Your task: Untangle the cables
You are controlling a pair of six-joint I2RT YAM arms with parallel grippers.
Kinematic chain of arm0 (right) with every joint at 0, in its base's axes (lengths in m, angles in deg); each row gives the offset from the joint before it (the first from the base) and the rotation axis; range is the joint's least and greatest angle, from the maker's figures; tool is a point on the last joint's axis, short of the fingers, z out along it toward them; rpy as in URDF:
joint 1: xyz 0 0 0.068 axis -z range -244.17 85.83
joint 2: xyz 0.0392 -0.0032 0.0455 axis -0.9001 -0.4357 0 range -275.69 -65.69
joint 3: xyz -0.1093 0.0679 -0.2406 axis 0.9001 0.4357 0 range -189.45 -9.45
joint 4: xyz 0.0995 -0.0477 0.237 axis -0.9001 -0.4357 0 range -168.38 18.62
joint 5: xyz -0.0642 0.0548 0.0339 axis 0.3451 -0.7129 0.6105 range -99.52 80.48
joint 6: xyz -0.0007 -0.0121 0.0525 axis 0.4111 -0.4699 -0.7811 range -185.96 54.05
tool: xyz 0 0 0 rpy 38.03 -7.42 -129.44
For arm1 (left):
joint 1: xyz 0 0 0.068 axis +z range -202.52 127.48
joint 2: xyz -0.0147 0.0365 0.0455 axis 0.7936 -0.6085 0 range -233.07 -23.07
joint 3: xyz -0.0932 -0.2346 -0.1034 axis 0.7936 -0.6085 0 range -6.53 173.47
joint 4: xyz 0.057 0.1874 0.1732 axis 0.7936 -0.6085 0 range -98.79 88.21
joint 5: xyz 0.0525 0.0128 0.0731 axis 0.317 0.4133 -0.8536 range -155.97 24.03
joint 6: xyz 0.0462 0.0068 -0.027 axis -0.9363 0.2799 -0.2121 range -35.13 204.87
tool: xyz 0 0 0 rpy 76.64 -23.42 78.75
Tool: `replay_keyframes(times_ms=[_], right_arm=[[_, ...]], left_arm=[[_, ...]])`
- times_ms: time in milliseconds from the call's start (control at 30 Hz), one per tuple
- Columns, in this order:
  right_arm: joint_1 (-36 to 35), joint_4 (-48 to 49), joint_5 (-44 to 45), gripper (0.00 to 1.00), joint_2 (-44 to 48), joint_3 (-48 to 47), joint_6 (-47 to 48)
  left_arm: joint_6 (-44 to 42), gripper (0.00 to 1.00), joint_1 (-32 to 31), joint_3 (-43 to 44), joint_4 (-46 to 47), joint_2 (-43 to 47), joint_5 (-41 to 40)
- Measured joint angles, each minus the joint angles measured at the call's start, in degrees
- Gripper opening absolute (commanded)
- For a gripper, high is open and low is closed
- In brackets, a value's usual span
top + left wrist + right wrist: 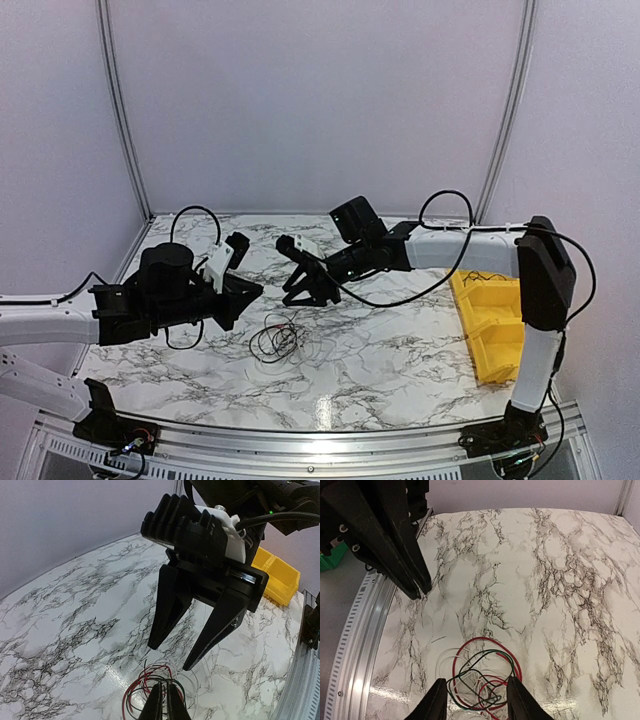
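Right hand part open over cables; left hand seemingly closed.

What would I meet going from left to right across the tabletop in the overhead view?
left gripper → cables → right gripper → yellow bin

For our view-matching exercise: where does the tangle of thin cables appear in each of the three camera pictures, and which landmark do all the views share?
Top external: the cables lie low and centre on the table.
Left wrist: bottom centre, lower in the picture than the open right claw.
Right wrist: bottom centre, framed by that same claw.
Shared landmark: the table's veined marble top.
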Motion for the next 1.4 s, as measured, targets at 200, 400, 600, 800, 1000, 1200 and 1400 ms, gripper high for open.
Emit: replay_keyframes(times_ms=[200, 400, 600, 800, 1000, 1200, 1400], right_arm=[[-0.3, -0.1, -2.8, 0.41, -1.3, -3.1, -2.5], [-0.7, -0.1, -0.2, 0.41, -1.9, -3.8, -3.2], [2.3, 0.1, 2.7, 0.43, 4.0, 6.9, -2.1], [6.2, 1.0, 6.5, 0.43, 9.7, 11.2, 0.4], [6.1, 1.7, 6.8, 0.43, 9.5, 11.2, 1.5], [6.1, 1.7, 6.8, 0.43, 9.4, 11.2, 2.6], [6.1, 1.7, 6.7, 0.49, 9.4, 11.3, 3.0]], left_arm=[[0.7, 0.07, 0.0, -0.4, 0.3, 0.5, 0.0], [3.3, 0.44, 0.0, -0.4, 0.3, 0.5, -1.8], [9.3, 0.55, -0.1, -1.5, 0.3, -4.5, -4.2], [18.2, 0.49, 0.1, -1.2, 0.2, -15.5, -5.2], [23.9, 0.27, 0.3, 3.0, -0.2, -25.6, -5.5], [26.4, 0.0, 0.9, 4.6, 0.3, -27.8, -5.4], [22.2, 0.0, 0.6, 5.6, 1.0, -26.1, -4.3]])
